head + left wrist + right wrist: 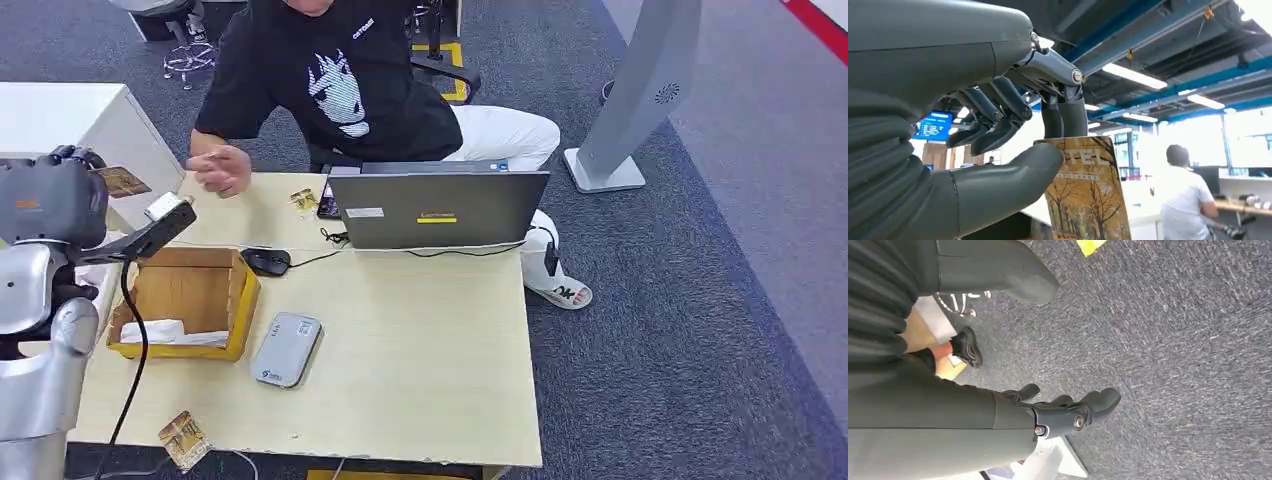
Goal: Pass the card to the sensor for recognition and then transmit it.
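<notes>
left hand: raised at table's left edge, pinching card between thumb and fingers, other fingers curled | right hand: hanging over grey carpet, fingers loosely apart, holding nothing | sensor: flat on table, beside yellow box | person: seated behind laptop
</notes>
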`<state>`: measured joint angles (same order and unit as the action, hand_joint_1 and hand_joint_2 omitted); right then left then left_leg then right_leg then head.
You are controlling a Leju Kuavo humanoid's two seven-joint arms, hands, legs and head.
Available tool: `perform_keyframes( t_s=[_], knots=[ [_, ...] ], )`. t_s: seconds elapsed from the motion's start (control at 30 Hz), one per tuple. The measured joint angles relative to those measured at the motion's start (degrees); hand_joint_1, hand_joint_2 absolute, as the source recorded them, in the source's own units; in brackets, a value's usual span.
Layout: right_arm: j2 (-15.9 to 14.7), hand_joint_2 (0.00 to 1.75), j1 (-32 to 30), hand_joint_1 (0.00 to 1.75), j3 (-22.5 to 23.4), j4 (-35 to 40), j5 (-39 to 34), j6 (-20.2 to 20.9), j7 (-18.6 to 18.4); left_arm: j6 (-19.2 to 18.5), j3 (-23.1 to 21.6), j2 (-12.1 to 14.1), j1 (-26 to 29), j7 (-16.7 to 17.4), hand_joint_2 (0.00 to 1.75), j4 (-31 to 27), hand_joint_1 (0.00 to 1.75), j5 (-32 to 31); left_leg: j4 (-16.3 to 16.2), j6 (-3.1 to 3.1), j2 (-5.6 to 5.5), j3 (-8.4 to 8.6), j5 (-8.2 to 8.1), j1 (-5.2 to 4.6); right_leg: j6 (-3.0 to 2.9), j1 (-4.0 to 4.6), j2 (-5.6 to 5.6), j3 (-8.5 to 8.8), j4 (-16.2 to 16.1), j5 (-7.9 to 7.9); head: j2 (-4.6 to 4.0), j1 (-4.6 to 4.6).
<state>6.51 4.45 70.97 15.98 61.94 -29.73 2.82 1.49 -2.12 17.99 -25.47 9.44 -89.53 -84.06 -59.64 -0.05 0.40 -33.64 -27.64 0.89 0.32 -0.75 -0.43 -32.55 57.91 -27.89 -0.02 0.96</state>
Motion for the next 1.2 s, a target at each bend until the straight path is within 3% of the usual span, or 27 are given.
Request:
perform_keyframes(
  t_s=[1.13, 1.17, 1.2],
  knots=[
    [-0.15, 1.75, 0.17, 0.00, -0.61, -0.37, 1.66, 0.09, -0.09, 0.35, 0.09, 0.85, -0.73, -0.15, 1.75, 0.72, 1.75, 1.22, 0.00, 0.00, 0.04, 0.00, 0.00, 0.00, 0.01, 0.00, 0.05, -0.02, 0.00, 0.01, 0.00, 0.00],
    [-0.15, 1.75, 0.17, 0.00, -0.63, -0.39, 1.66, 0.09, -0.11, 0.35, 0.18, 0.85, -0.74, -0.15, 1.75, 0.72, 0.26, 1.27, 0.00, 0.00, 0.04, 0.00, 0.00, 0.00, 0.01, 0.00, 0.05, -0.01, 0.00, 0.01, 0.00, 0.00],
    [-0.15, 1.75, 0.17, 0.00, -0.68, -0.39, 1.66, 0.09, -0.11, 0.37, 0.22, 0.85, -0.76, -0.15, 1.75, 0.72, 0.00, 1.31, 0.00, 0.00, 0.04, 0.00, 0.00, 0.00, 0.01, 0.00, 0.05, -0.02, 0.00, 0.01, 0.00, 0.00]
  ],
)
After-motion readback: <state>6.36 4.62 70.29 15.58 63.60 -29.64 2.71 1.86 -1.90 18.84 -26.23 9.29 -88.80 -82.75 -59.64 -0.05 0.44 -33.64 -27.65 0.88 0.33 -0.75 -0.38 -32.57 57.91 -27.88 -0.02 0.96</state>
